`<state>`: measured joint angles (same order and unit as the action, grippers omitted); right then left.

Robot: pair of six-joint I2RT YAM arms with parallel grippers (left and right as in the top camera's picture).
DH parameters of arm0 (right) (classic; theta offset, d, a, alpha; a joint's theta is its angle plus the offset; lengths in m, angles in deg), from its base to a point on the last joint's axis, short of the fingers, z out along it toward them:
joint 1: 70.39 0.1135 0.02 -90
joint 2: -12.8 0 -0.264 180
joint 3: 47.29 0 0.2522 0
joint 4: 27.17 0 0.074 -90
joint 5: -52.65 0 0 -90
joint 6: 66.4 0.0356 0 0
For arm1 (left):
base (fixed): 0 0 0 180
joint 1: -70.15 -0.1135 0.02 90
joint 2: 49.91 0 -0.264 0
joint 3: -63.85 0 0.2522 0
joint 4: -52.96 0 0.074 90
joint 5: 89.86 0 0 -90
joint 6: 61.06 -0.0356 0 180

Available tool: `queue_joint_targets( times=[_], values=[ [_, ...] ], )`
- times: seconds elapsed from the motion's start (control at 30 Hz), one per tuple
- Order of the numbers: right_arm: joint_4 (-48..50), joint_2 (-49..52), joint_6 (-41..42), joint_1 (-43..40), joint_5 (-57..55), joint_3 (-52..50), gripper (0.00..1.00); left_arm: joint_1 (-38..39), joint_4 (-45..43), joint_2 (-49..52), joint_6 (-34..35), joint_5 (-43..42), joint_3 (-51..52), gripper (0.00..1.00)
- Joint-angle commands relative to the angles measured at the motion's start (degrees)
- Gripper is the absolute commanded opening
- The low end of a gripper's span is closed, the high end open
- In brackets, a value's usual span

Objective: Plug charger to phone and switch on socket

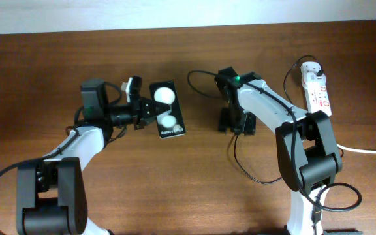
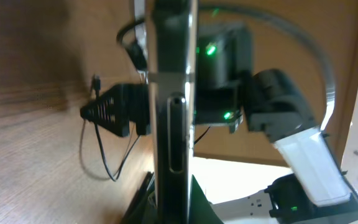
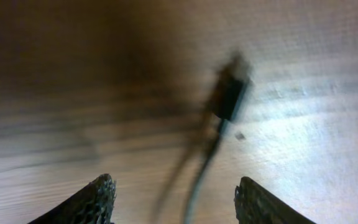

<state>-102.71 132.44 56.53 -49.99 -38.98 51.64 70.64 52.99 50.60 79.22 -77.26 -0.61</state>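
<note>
Overhead, the small flat black phone with two white round patches [image 1: 167,111] is held up left of centre above the brown wooden table [image 1: 38,65]. The left gripper [image 1: 147,109] is clamped on its left edge. In the right wrist view, the long thin black charger cable [image 3: 229,96] ends in a blurred connector tip on the wood. The right gripper [image 3: 174,182] hangs just near of it, fingers apart. The white elongated power strip [image 1: 318,88] sits far right.
</note>
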Motion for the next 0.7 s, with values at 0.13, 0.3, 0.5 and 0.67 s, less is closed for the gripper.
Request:
queue_joint_targets(
  times=[0.13,0.3,0.5,0.67],
  values=[
    [2.91,0.02,5.27,-0.26,-5.57,-5.2,0.27,-2.8,-0.35,-0.11,-1.14,-2.34,-0.98,0.0],
    [2.19,-0.33,-2.29,-0.35,-1.97,-2.95,0.04,-2.8,-0.33,-0.11,-1.14,-2.32,-0.98,0.0],
    [-8.76,-27.26,-14.6,-0.31,8.72,2.4,0.04,-2.67,-0.39,-0.11,-1.14,-4.31,-0.98,0.0],
    [-18.99,-50.56,-16.2,1.75,15.17,1.07,0.04,2.71,-4.37,-0.11,0.24,-4.0,-0.98,0.0]
  ],
)
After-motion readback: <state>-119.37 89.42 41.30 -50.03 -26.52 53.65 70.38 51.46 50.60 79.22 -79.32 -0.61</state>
